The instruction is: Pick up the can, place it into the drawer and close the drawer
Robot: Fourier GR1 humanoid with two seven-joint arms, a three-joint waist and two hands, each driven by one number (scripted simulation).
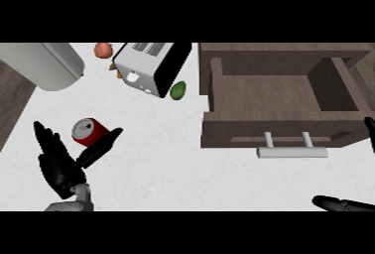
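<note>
while the worktop point(183, 163) is mostly bare, the drawer point(278, 92) stands pulled open at its right edge, ready to take something, with the handle point(291, 151) toward the robot. a toaster point(147, 67) sits by the far edge. the left hand point(62, 163) is at the near left corner, fingers straight and apart, thumb spread. the can point(89, 131) lies between them, not yet clasped. the right hand point(344, 203) shows at the near right corner; i cannot tell its fingers.
</note>
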